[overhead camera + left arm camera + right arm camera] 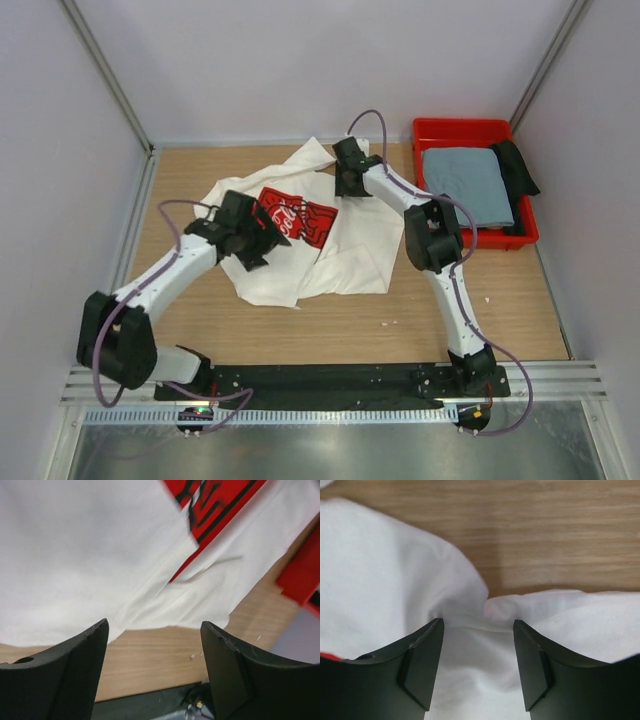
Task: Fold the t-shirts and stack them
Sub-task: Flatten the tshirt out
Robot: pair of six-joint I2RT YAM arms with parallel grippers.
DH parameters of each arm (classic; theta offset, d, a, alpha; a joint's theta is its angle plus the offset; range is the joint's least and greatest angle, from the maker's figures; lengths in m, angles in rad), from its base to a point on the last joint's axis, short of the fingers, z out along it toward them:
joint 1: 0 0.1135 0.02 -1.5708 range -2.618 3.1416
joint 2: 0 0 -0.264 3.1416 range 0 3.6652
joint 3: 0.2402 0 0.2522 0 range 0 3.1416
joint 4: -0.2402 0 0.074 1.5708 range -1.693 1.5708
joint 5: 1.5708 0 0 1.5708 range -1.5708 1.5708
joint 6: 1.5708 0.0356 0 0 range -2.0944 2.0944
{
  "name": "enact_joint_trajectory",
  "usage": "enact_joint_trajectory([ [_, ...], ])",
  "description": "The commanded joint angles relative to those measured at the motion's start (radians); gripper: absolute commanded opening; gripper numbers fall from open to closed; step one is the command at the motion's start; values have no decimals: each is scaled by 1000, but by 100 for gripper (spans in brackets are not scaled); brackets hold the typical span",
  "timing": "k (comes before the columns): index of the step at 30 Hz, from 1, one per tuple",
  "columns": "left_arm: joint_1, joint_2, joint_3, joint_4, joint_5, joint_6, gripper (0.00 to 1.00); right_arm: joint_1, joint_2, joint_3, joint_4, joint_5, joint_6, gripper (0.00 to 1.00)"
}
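Observation:
The large white t-shirt [345, 255] lies rumpled and partly folded over in the middle of the table, its red print [300, 215] facing up. My left gripper [252, 245] hovers over its left part. In the left wrist view the left gripper [155, 625] is open, with bare wood between the fingers and the white t-shirt [90, 555] just beyond. My right gripper [347, 182] is at the shirt's far edge. Seen from its wrist, the right gripper [477, 622] is open astride a bunched fold of the white t-shirt [470, 665]. The grey-blue t-shirt [465, 182] lies folded in the bin.
A red plastic bin [465, 127] stands at the back right of the table, with a dark cloth [515, 165] along its right side. Its corner, the red bin [302, 572], shows in the left wrist view. Grey walls enclose the table on three sides.

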Motion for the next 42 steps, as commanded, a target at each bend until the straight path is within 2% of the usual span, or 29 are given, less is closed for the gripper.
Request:
enact_joint_trajectory([
  [1,112,-100,105,-57,-196,190,77,1,-169,16,-184,-48,-32,65],
  [3,187,-69,138,-36,-153,276,83,1,-233,-72,-218,-116,-35,71],
  [5,218,53,217,-78,-121,342,82,-1,-348,-160,-223,-169,-27,80],
  [6,220,110,255,-105,-116,373,81,-2,-388,-245,-225,-210,-31,80],
  [7,220,161,339,-144,-77,426,78,-5,-451,-284,-229,-279,-36,81],
  [8,220,258,375,-161,-55,440,69,-5,-485,-322,-238,-299,-42,82],
  [10,212,329,460,-194,-6,448,62,-5,-540,-430,-246,-360,-48,82],
  [14,140,429,530,-205,10,451,61,-25,-669,-586,-231,-424,-33,82],
  [16,79,471,554,-226,-4,450,60,-42,-694,-654,-220,-436,-19,80],
  [20,-22,527,597,-218,2,430,55,-65,-721,-750,-171,-514,14,68],
  [23,-71,581,659,-241,2,414,53,-105,-720,-807,-131,-557,45,60],
  [24,-81,603,682,-254,0,402,53,-131,-715,-826,-114,-588,62,54],
  [27,-111,632,697,-261,-1,376,51,-159,-712,-850,-73,-641,76,50],
  [30,-121,652,693,-267,-23,344,50,-169,-678,-826,-56,-622,74,50],
  [34,-114,589,645,-173,-87,353,49,-170,-611,-763,-14,-541,82,54],
  [39,-24,590,666,-155,-67,374,54,-170,-498,-625,-19,-279,94,55],
  [42,65,609,673,-133,-32,385,55,-171,-430,-532,-48,-190,91,54],
])
